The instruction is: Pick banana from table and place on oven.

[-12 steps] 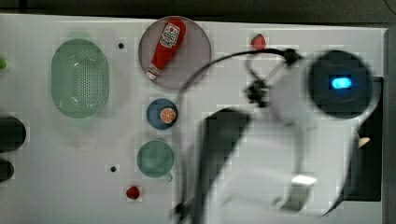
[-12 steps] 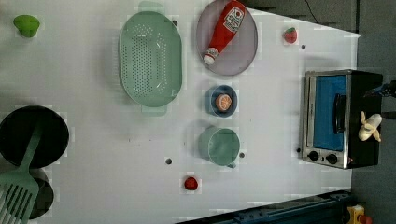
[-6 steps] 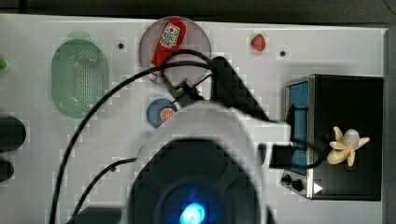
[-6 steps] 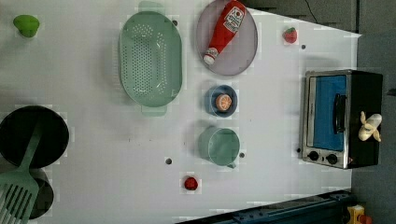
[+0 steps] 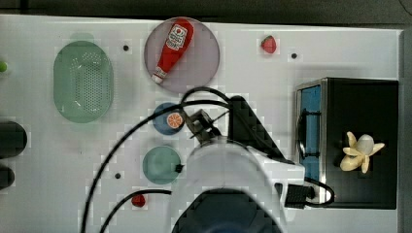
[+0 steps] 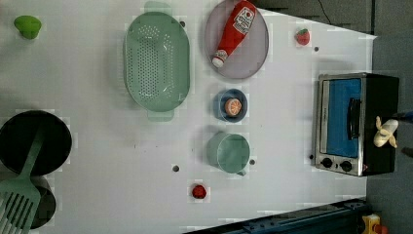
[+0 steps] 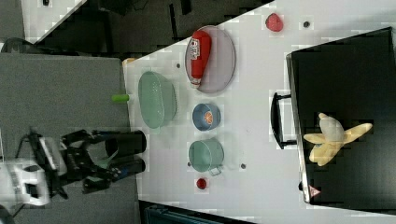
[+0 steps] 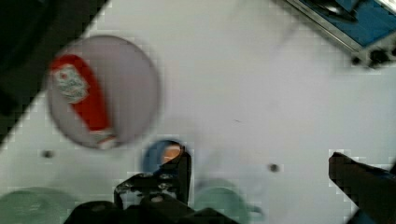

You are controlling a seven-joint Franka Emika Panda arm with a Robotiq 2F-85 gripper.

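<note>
With the banana (image 5: 361,152) lying on the oven (image 5: 369,116) top's black surface, toward the top view's three o'clock, the placing looks done; the pincer (image 8: 259,163) hangs wide and empty over the tabletop (image 5: 272,77), needing only retreat.

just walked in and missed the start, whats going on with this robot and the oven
The banana lies on the black top of the oven, so the placing looks done. The gripper is open and empty, over the white table near the small blue bowl, apart from the banana.
</note>
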